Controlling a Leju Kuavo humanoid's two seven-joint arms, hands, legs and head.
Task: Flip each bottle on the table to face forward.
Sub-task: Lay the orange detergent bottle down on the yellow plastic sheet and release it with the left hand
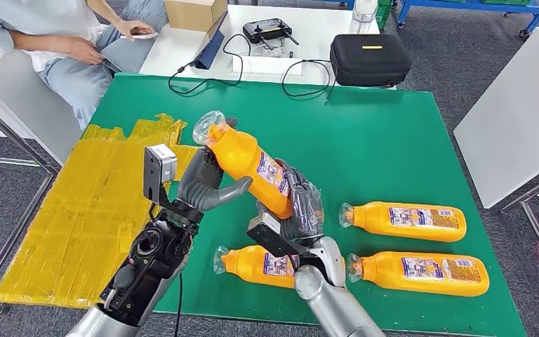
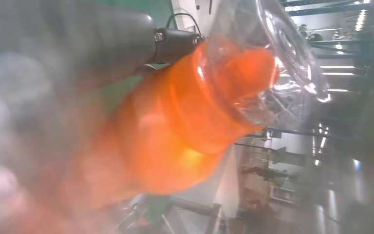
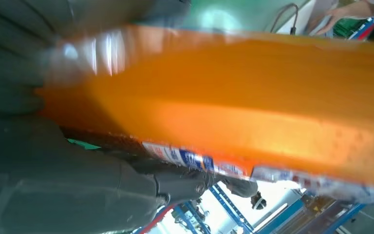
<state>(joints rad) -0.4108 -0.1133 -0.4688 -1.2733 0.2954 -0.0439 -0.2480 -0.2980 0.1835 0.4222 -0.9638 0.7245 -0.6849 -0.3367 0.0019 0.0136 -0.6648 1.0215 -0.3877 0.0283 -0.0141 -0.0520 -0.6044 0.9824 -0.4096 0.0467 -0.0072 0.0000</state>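
Your right hand grips one orange bottle tilted above the green desk, left hand near its clear cap, right hand at its base.

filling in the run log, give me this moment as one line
stage: flipping | raised bottle: off table, right hand only | left hand: open near neck end | right hand: base end | three bottles lying on green table

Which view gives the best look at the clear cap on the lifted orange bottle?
The left wrist view: the clear cap is close and large over the orange neck, though slightly blurred. The head view shows it small at the raised end of the orange bottle, held by the right hand only. The right wrist view frames the bottle's body and label.
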